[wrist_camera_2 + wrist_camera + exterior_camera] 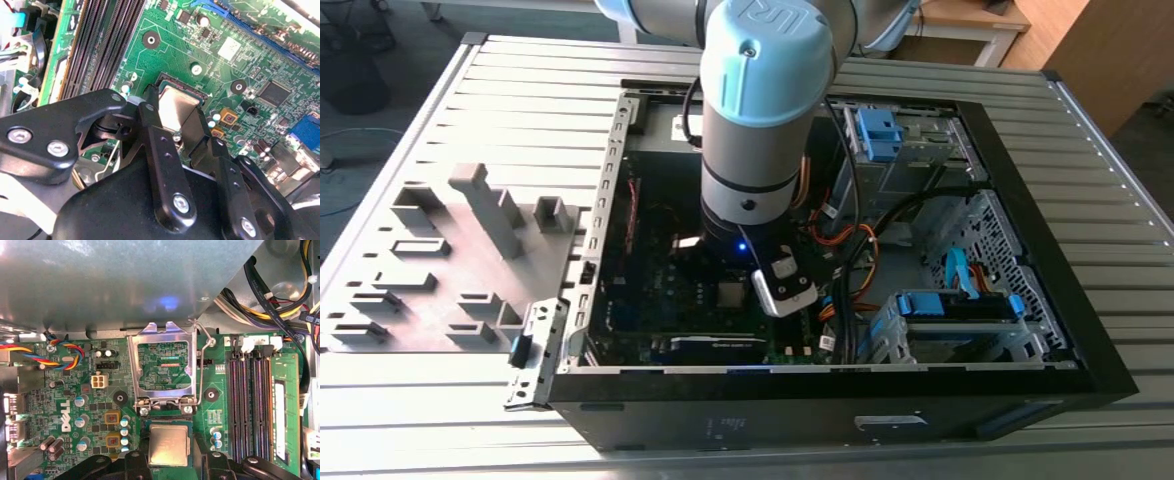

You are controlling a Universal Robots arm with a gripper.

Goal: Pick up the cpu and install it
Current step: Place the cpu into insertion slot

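While poised low inside the computer case [827, 405], clamped the cpu [169, 445] between the 2 black fingers [160, 150] of the gripper [170, 450], 1 pad on each of 2 opposite edges. Held the chip flat, silver top up, directly over the socket [167, 424] and within its dark frame; could not tell whether already resting in the socket or hanging just above it. Found the load plate [162, 365] swung open at the socket's hinge edge, with the wire lever [201, 360] raised just beside it, leaving the way from chip to socket clear. Found the memory slots [250, 400] just beside the socket, and the grey fixture tray [440, 270] well apart from the socket, outside the case.

Judged the step in hand as seating. Called for a level, straight-down approach, chip edges parallel to the socket frame all round. Called for no sideways slide and no pressing, for fear of bending the socket's contacts, probably delicate. Wanted the chip settling under its own weight, flush in the socket, not tilted on 1 corner.
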